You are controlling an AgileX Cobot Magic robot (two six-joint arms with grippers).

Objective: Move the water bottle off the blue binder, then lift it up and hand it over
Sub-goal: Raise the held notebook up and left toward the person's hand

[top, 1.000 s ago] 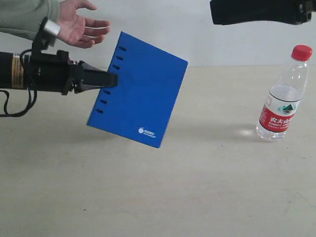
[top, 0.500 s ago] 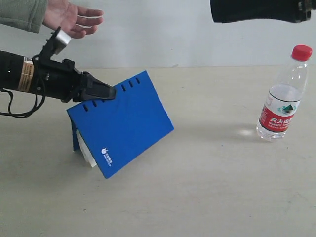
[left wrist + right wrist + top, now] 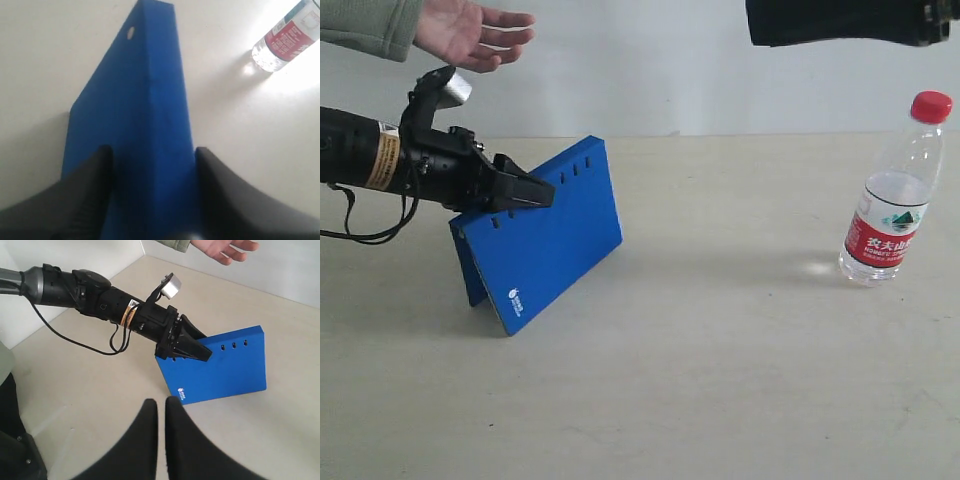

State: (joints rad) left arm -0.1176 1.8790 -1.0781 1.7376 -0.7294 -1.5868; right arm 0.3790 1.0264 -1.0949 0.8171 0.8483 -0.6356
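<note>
Water bottle (image 3: 892, 190): red-and-white label (image 3: 882, 236), green mark, white characters 农夫山泉 on red band; smaller line beneath too small to read. Blue binder (image 3: 552, 240): small white logo (image 3: 517, 297), lettering illegible. Yellow sticker (image 3: 386, 157) on left arm: print unreadable.

Blue binder (image 3: 545, 240): uniform royal blue, with a row of small dark holes along its upper edge and a small white logo near a lower corner. Water bottle (image 3: 895, 195): clear plastic, red cap, red-and-white label with a green mark and white characters. Desk (image 3: 720, 380): plain pale beige. Left gripper (image 3: 540, 192) and right gripper (image 3: 161, 403): black. Left arm: yellow-orange band (image 3: 386, 158), silver-grey camera (image 3: 453, 88). Hand (image 3: 470, 30): bare skin; sleeve (image 3: 365, 22) grey-green. Wall (image 3: 650, 70): off-white.
</note>
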